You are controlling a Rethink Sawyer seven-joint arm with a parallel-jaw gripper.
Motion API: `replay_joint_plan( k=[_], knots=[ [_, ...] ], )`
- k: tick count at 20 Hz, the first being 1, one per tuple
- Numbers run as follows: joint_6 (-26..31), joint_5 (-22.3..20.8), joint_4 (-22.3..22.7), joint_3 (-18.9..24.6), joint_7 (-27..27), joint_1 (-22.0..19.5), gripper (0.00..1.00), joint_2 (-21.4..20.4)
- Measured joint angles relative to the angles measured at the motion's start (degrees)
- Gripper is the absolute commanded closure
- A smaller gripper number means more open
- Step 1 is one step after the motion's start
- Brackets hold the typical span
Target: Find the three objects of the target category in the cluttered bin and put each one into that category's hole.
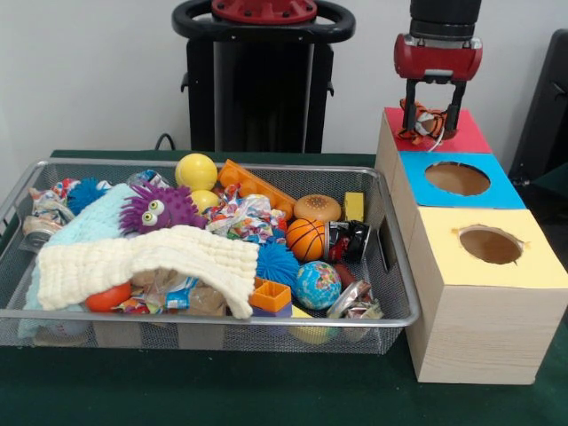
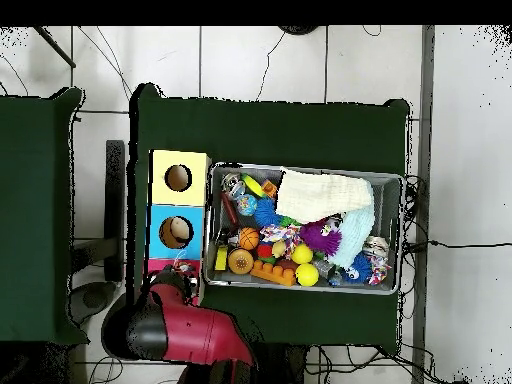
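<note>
My gripper (image 1: 434, 124) hangs over the red-topped box (image 1: 466, 138) at the far end of the row of boxes. It is open around the orange black-striped tiger (image 1: 421, 120), which sits low on the box top and covers the red box's hole. In the overhead view the arm hides most of the red box, and the gripper (image 2: 180, 272) and a bit of the tiger (image 2: 182, 264) show at its edge. The wire mesh bin (image 1: 213, 315) (image 2: 300, 168) is full of clutter. The yellow duck and the tan bear are hidden or out of view.
The blue box (image 1: 506, 191) and the yellow box (image 1: 532, 266) stand in a row in front of the red one. In the bin lie a cream cloth (image 1: 151, 257), a purple puffer ball (image 1: 160, 209), a basketball (image 1: 306, 238), a yellow ball (image 1: 195, 170) and a globe ball (image 1: 318, 284).
</note>
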Motion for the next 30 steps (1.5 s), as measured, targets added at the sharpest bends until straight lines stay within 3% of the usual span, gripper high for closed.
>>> replay_joint_plan(
  k=[21, 30],
  knots=[
    [0.0, 0.0, 0.0, 4.5, 0.0, -5.7, 0.00, 0.0],
    [0.0, 0.0, 0.0, 4.9, 0.0, -5.4, 0.00, 0.1]
  ],
)
